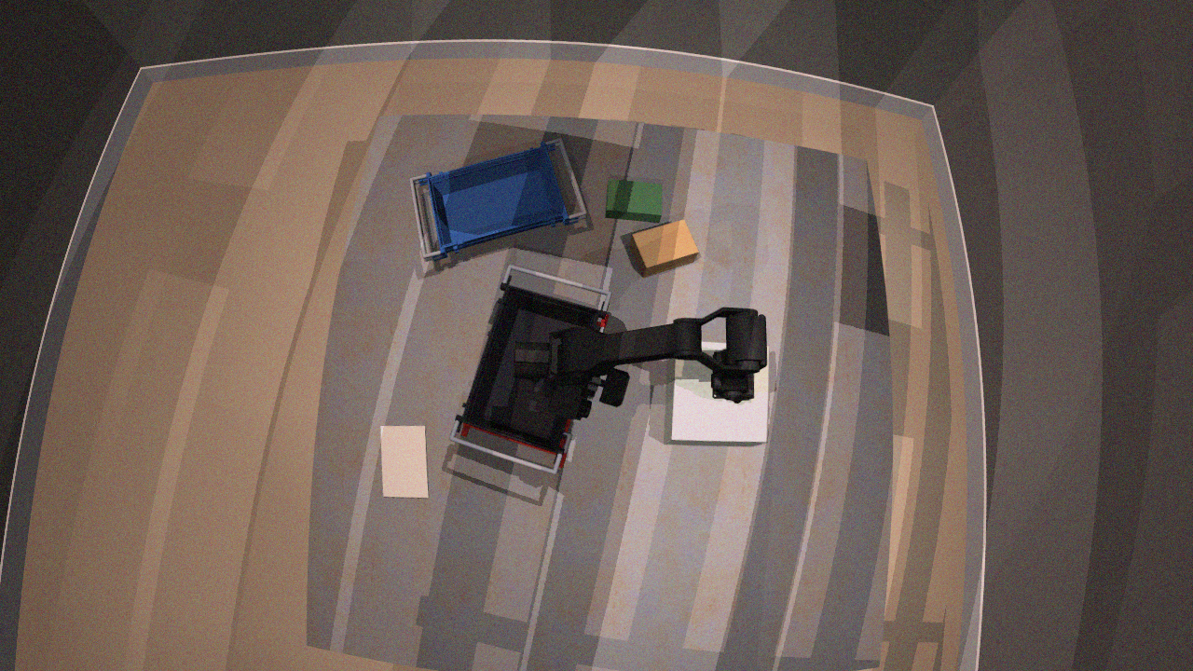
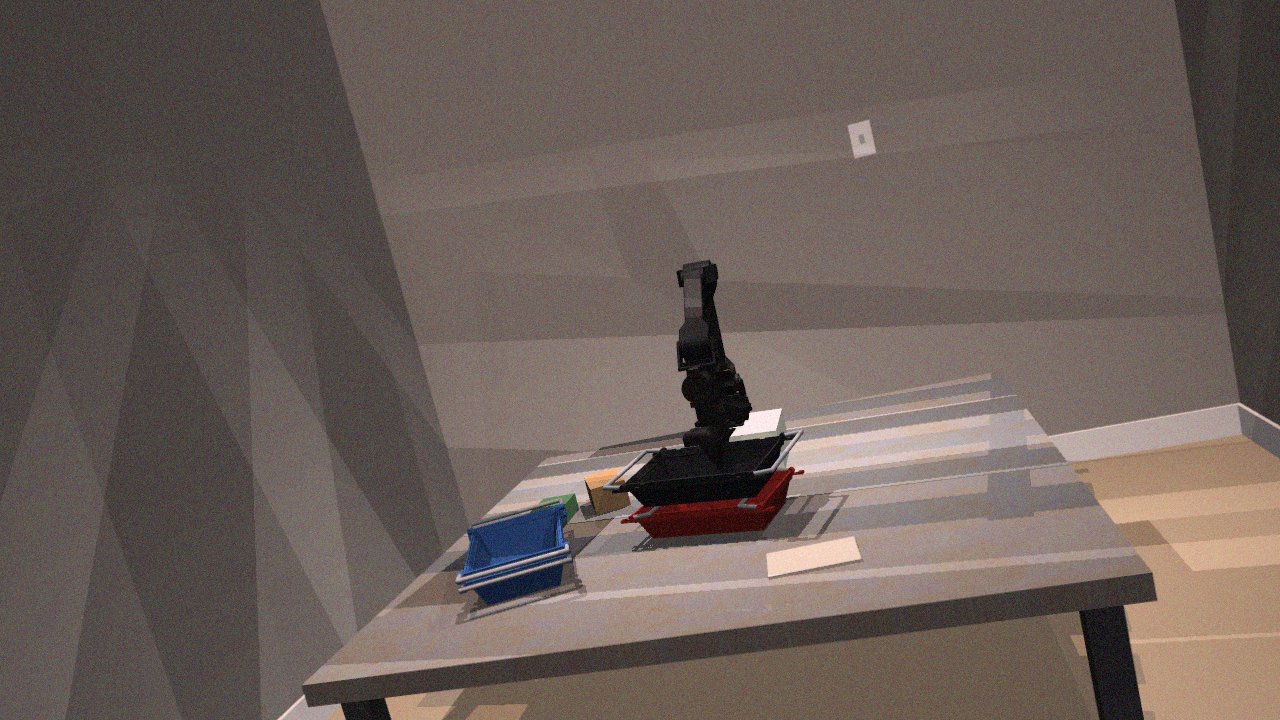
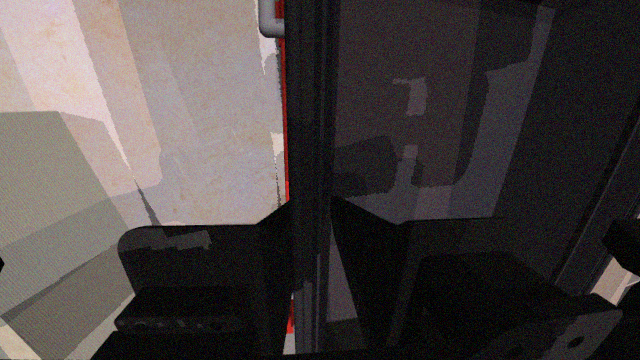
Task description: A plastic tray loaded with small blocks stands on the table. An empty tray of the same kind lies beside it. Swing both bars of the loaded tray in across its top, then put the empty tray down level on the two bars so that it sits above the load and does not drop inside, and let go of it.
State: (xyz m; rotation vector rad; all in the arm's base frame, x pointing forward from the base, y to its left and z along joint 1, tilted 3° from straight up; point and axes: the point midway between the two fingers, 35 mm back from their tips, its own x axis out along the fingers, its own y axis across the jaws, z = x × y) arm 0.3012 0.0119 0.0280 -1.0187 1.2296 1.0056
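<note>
My gripper (image 1: 583, 376) (image 2: 714, 445) (image 3: 316, 203) is shut on the long side wall of the empty black tray (image 1: 500, 350) (image 2: 680, 483) (image 3: 305, 125). I hold this tray directly over the red loaded tray (image 2: 716, 517) (image 3: 286, 150), roughly level, with its bottom about at the red rim. Only thin red edges show under it from above. The black tray's own wire bars (image 1: 555, 280) (image 2: 626, 471) stick out past its ends. The red tray's bars and blocks are hidden, so I cannot tell whether the black tray rests on them.
A blue tray (image 1: 492, 199) (image 2: 514, 541) with wire bars stands at the back left. A green block (image 1: 634, 199) (image 2: 569, 503) and an orange block (image 1: 665, 244) (image 2: 601, 490) lie behind the trays. A pale card (image 1: 404, 461) (image 2: 812, 556) lies in front. The arm stands on a white plate (image 1: 717, 421).
</note>
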